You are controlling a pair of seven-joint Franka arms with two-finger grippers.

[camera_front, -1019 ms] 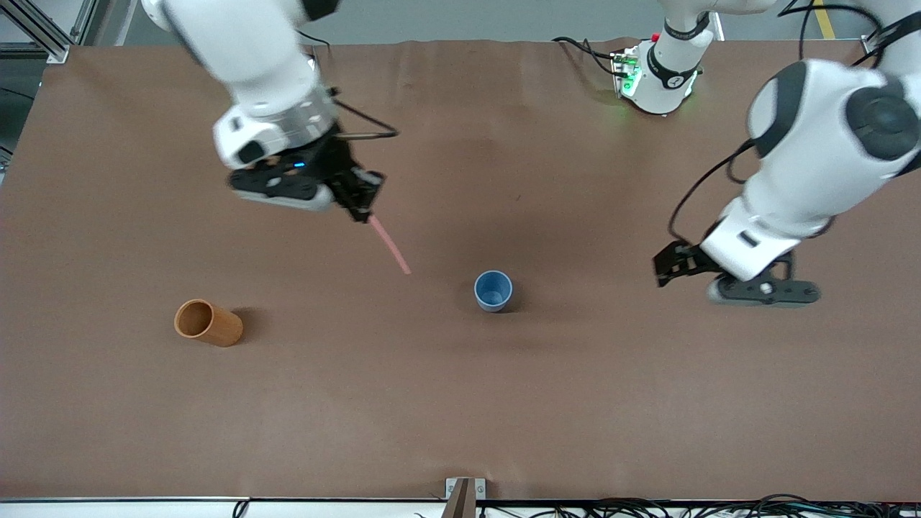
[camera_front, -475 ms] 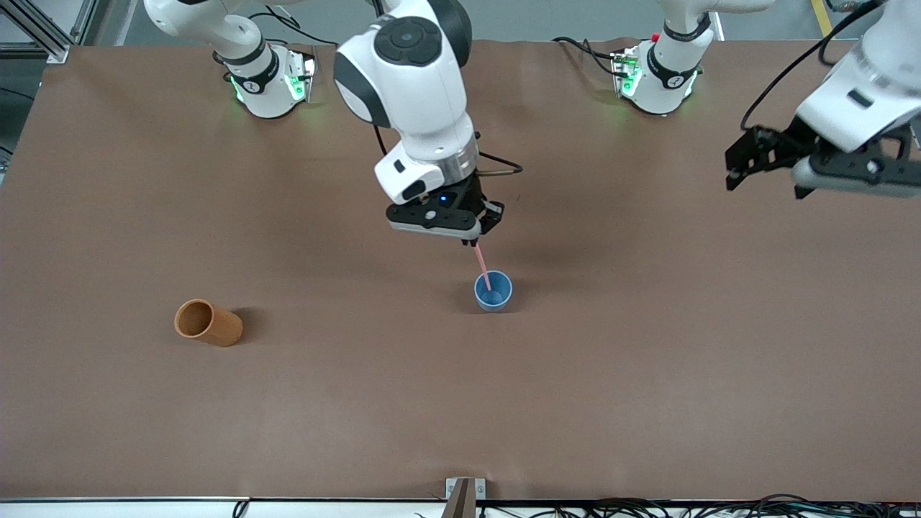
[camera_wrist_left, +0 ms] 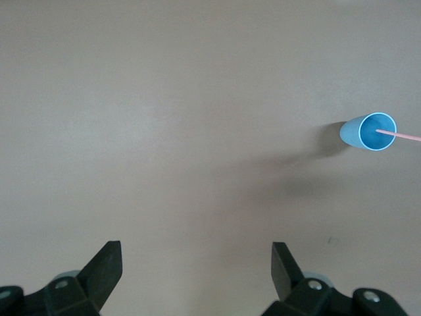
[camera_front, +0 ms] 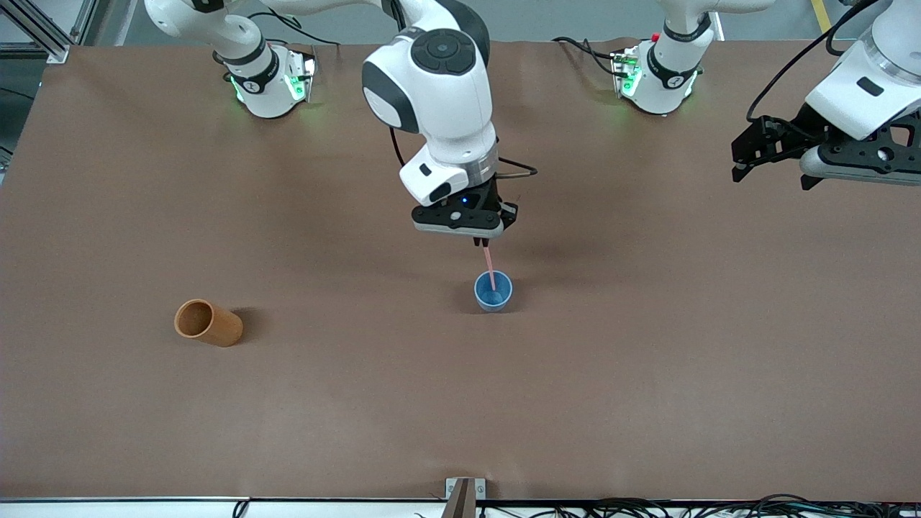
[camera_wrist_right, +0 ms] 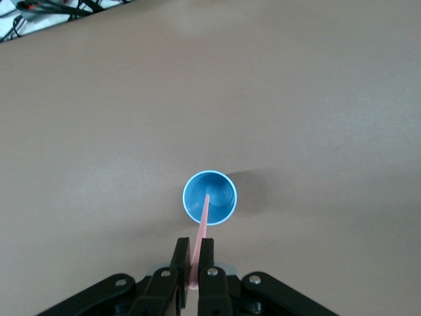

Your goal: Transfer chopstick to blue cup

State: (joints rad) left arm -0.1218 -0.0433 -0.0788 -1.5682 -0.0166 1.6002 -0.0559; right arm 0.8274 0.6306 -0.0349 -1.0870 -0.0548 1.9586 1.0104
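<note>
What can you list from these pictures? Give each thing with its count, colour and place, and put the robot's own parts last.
chopstick: one, pale pink, held upright, lower tip inside the blue cup
blue cup: one, blue, upright mid-table
orange-brown cup: one, orange-brown, upright toward the right arm's end of the table
table: one, brown cover
right pincer: one, black, shut on the chopstick, over the blue cup
left pincer: one, black, open and empty, waiting above the left arm's end of the table
</note>
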